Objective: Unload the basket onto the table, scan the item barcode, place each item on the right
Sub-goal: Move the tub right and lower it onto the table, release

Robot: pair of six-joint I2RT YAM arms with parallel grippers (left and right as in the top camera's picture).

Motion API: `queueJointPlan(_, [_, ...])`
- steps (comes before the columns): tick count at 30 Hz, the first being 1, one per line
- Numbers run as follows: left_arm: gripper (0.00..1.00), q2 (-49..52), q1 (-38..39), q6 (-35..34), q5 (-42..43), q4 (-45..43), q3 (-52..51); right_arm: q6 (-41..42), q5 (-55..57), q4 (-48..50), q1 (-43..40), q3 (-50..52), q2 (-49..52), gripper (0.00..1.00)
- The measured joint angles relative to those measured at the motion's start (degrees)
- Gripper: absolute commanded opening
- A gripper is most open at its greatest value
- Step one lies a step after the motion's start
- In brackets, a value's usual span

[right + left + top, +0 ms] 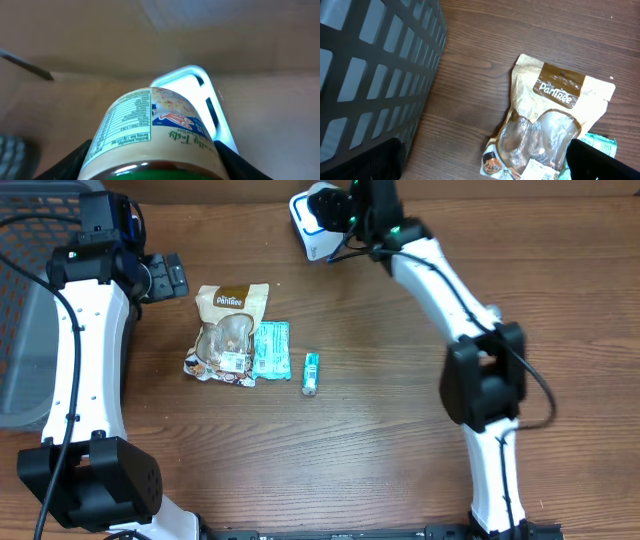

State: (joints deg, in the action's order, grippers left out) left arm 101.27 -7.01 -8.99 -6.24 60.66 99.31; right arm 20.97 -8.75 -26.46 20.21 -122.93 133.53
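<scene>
Overhead: my left pincer wide open, empty. Basket behind it, pouch just before its tips, packet and tube farther past pouch. My right pincer well apart from left one, scanner just before it.

Left wrist: pouch ahead of my spread fingers, flat on table. Basket wall ahead on other side.

Right wrist: pincer clamped on jar, jaws either side, label facing up. Lit scanner just beyond jar.
</scene>
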Motion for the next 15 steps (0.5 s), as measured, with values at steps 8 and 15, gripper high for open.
queueJointPlan(8, [1.0, 0.0, 0.0, 0.0, 0.0, 0.0, 0.0, -0.1, 0.0, -37.9, -1.5, -0.7, -10.1, 0.13])
queueJointPlan(15, [1.0, 0.0, 0.0, 0.0, 0.0, 0.0, 0.0, -1.5, 1.6, -57.0, -2.7, 2.6, -9.5, 0.18])
